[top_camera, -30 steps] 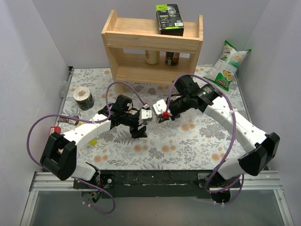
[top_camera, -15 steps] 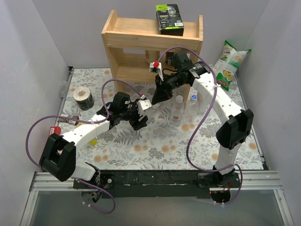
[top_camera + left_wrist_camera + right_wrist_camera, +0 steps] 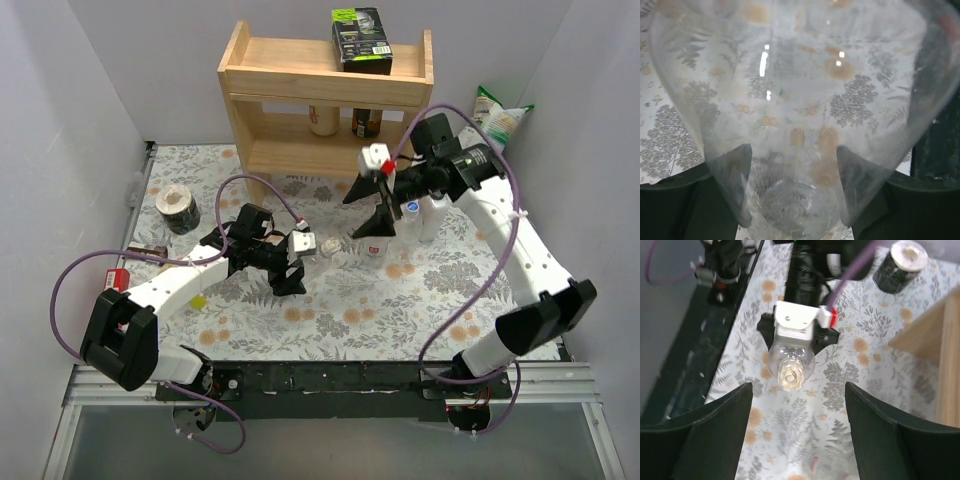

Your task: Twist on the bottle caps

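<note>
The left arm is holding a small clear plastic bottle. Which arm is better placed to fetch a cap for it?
Right. The right fingers are open and empty, facing the neck of the small clear plastic bottle; the left fingers are shut on that bottle.

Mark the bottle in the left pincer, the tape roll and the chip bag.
held bottle [image 3: 790, 357]: right wrist view, clear rounded shoulder.
tape roll [image 3: 177, 200]: top external view, top face.
chip bag [image 3: 497, 112]: top external view, front panel.

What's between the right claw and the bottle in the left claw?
Only bare floral tablecloth, seen in the right wrist view, separates right claw from small clear plastic bottle.
</note>
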